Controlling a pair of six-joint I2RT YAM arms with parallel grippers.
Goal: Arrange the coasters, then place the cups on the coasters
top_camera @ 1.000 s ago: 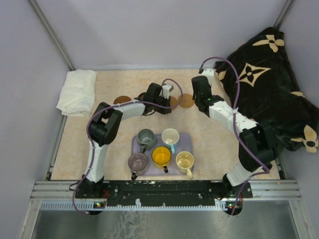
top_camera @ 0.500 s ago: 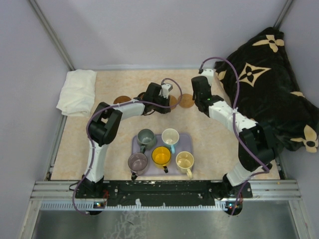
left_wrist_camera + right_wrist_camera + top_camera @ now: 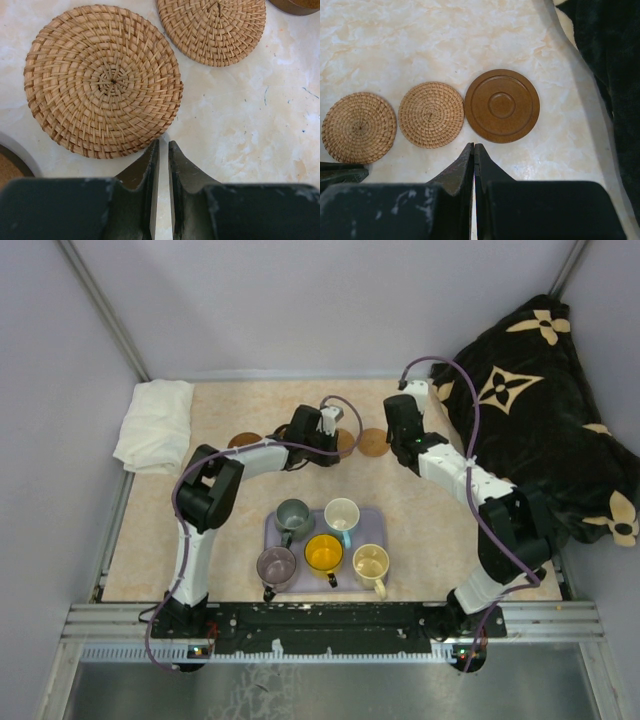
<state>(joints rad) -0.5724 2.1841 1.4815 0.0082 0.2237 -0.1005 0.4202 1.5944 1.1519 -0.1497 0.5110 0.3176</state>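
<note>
Rattan weave and smooth brown wood make up the coasters, which lie in a row across the far part of the worktop. The ringed brown disc sits at the right end, just beside a woven one. Over the last second the left arm has drifted a little toward the far left along that row, so the top view now shows more of the coaster between the two wrists. The right arm has barely shifted. No coaster appears to have moved, and all five cups are in the same places on the lavender tray near the arm bases. I read this as the arranging step being finished off or checked, with no cup yet on a coaster. The left tool has its jaws drawn together with only a thin slit between them and nothing clamped. Its tips hang just at the near edge of a large woven coaster, and I cannot tell whether they touch it. The right tool is fully together and empty, poised over bare worktop just near of the gap between a woven coaster and the brown disc.
</note>
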